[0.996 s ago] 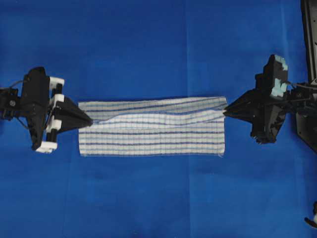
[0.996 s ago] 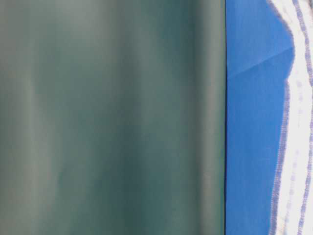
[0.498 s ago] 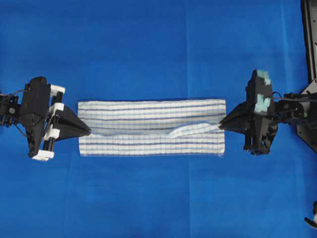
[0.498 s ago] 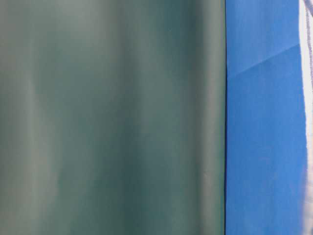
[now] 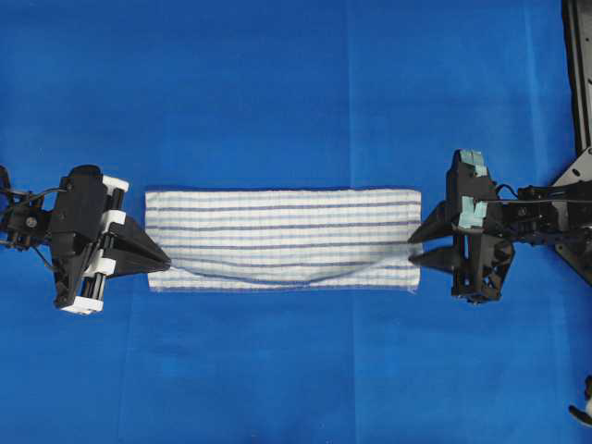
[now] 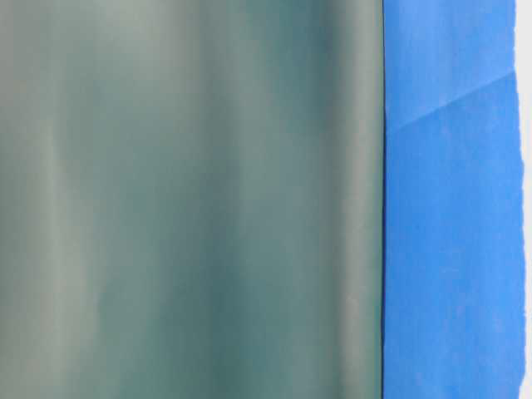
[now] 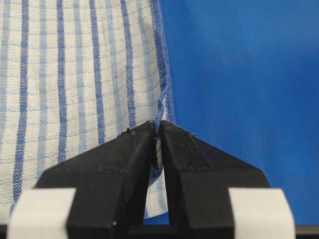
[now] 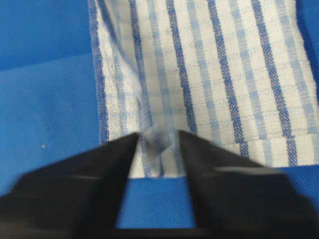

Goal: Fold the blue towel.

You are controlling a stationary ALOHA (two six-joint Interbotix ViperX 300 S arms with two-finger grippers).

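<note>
Overhead view: blue towel [image 5: 282, 239] lies as a long strip btwn both grippers; left gripper [image 5: 165, 263] pinches its near corner, right gripper [image 5: 413, 244] has jaws parted at the opposite end, prob. letting the folded edge settle.

Table-level view: only blurred grey-green surface, blue sheet [image 6: 449, 208] and towel's white edge.

Left wrist view: fingers [image 7: 130, 149] clamp the hem.

Right wrist view: fingers [image 8: 114, 154] apart, corner slipping loose btwn them.

Black arms; left end effector [image 5: 165, 262] white-trimmed, right end effector [image 5: 413, 248] teal-taped.
</note>
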